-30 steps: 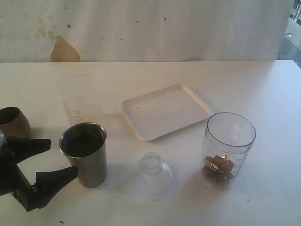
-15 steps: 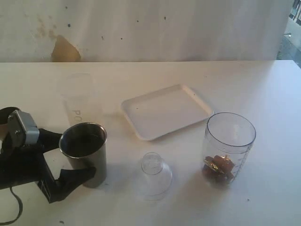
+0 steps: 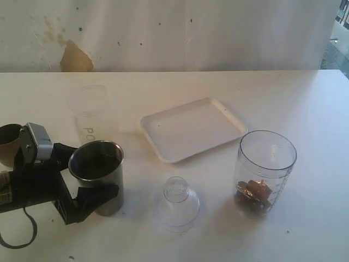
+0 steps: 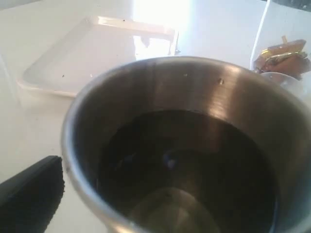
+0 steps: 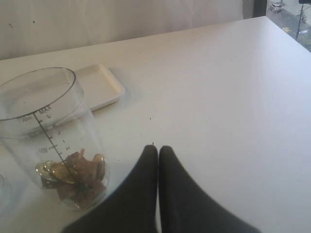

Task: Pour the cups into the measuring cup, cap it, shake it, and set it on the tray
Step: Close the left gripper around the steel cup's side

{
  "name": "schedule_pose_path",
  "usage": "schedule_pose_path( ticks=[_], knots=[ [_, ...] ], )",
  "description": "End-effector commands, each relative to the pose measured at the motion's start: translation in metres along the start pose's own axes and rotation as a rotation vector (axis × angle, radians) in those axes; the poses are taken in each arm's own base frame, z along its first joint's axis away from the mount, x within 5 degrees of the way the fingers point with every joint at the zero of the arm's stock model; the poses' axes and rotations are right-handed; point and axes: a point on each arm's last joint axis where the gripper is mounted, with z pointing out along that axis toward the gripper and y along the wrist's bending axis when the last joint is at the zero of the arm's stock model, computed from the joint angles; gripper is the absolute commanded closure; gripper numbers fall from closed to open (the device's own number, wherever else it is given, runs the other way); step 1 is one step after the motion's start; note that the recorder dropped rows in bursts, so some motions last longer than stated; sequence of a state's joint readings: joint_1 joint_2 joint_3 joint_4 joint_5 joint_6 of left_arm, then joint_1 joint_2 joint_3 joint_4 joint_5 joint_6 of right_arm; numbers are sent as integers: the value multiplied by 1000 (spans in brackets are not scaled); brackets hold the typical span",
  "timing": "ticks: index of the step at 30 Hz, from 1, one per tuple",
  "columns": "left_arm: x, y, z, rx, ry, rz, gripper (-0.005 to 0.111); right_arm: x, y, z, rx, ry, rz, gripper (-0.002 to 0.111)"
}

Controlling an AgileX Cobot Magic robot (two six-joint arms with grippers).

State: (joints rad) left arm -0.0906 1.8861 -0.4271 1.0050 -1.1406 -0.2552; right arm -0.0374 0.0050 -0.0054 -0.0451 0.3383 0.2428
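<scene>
Left gripper (image 3: 87,172) has moved right onto the steel tumbler (image 3: 103,164), near left; jaws spread wide either side of it. Right gripper (image 5: 158,151) pinched together, empty, beside the measuring cup (image 3: 266,172), near right. Tray (image 3: 191,128) centre, farther back.

My tool's black finger (image 4: 29,194) sits just beside the tapered steel tumbler (image 4: 204,92); the flat white rectangular tray (image 4: 97,53) lies beyond on the desk (image 4: 22,128).
</scene>
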Motion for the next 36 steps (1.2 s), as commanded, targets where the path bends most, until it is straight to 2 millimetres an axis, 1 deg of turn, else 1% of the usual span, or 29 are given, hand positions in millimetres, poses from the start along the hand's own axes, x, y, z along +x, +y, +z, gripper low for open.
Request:
schedule_pose_path(
  ticks=[1,10,36],
  knots=[
    [-2,1,2,-4,-29,-5,2,1,-1,0,6,-3,2,108],
    [-4,1,2,3,-51,-8,2,1,-1,0,6,-3,2,108],
    [-3,0,2,13,-45,12,2,1,-1,0,6,-3,2,108]
  ],
)
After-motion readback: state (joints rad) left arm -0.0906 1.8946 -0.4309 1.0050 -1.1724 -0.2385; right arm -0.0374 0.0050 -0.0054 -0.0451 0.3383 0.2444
